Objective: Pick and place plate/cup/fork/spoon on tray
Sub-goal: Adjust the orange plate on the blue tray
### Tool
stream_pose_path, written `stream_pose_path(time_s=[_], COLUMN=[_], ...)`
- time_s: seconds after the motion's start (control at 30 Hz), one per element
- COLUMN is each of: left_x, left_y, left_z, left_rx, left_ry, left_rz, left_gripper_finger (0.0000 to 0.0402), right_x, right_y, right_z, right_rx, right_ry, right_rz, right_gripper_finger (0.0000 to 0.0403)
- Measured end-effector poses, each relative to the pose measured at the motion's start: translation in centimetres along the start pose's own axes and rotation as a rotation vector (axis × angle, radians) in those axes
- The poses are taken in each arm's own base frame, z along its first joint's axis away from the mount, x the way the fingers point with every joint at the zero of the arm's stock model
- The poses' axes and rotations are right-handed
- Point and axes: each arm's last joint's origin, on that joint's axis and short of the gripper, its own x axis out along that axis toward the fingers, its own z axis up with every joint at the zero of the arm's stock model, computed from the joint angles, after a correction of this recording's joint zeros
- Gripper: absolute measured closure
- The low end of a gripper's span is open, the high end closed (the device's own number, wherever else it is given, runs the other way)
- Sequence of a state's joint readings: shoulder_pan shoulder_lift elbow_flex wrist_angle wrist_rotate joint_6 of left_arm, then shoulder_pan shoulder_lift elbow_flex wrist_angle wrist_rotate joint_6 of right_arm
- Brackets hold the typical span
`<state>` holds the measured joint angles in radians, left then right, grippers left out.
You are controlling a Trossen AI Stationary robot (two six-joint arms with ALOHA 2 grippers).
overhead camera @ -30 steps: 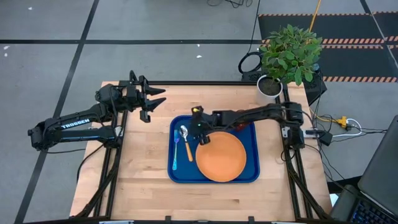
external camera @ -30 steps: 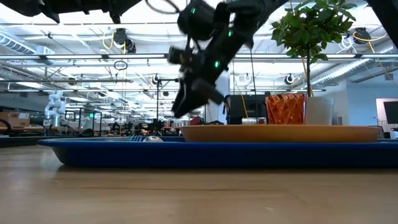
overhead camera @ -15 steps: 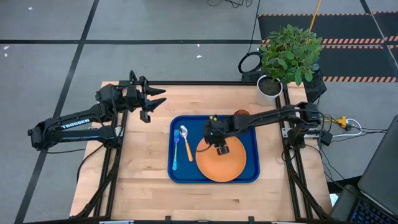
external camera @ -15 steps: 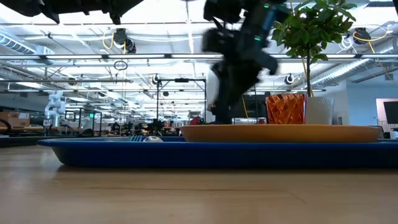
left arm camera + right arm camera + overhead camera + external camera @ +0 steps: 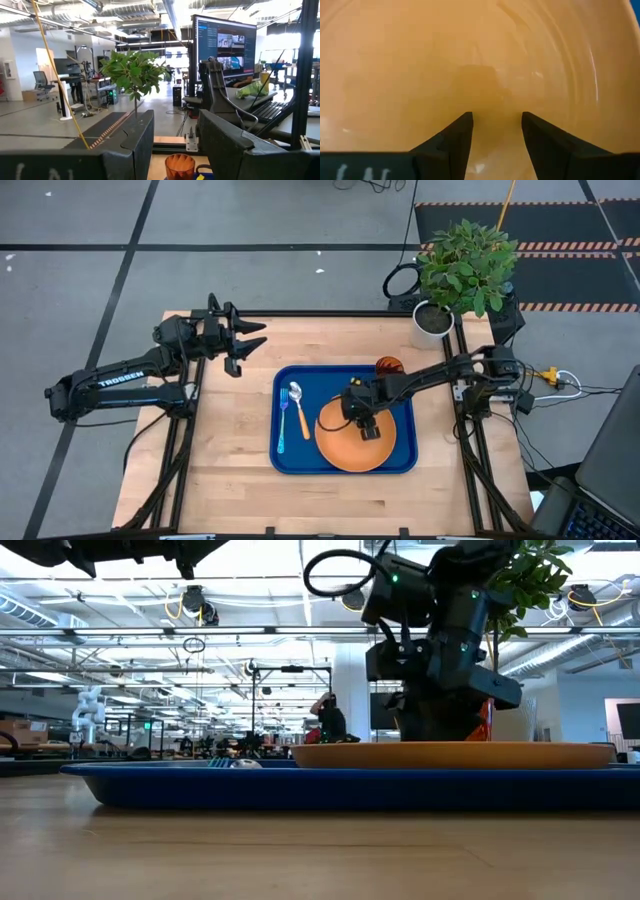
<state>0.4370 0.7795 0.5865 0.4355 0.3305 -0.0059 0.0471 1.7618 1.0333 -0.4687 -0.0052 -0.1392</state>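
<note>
The blue tray (image 5: pixel 308 456) lies mid-table. On it are the orange plate (image 5: pixel 348 450), the spoon (image 5: pixel 297 406) with its orange handle, the light-blue fork (image 5: pixel 282 430) beside it, and the orange-red cup (image 5: pixel 388 366) upright at the tray's far right corner. My right gripper (image 5: pixel 368 430) is open and empty, pointing down close over the plate's middle (image 5: pixel 485 60); its fingertips (image 5: pixel 466 120) stand apart above it. In the low view it (image 5: pixel 440 725) stands in front of the cup. My left gripper (image 5: pixel 246 345) is open and empty above the table's far left.
A potted plant (image 5: pixel 462 265) in a white pot stands at the table's far right corner. Bare wood (image 5: pixel 230 440) lies left of the tray and along the near edge. The left wrist view looks across at the cup (image 5: pixel 180 167).
My right gripper has gone from beside the spoon toward the table's right and near edges, ending over the plate's middle. The cup, earlier under the arm in the high view, shows again. The things on the tray have stayed put.
</note>
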Motion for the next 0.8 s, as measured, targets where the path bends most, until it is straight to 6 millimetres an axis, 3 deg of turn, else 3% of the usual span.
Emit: stream_pose_path(time_s=[0.8], left_x=[0.0], left_y=[0.0], left_z=[0.0], left_rx=[-0.003], left_ry=[-0.001], left_rz=[0.000], left_gripper_finger=[0.0240], right_x=[-0.3], right_y=[-1.8], right_z=[-0.4], right_rx=[-0.011], right_ry=[0.013], right_rz=[-0.100], right_gripper_finger=[0.0234])
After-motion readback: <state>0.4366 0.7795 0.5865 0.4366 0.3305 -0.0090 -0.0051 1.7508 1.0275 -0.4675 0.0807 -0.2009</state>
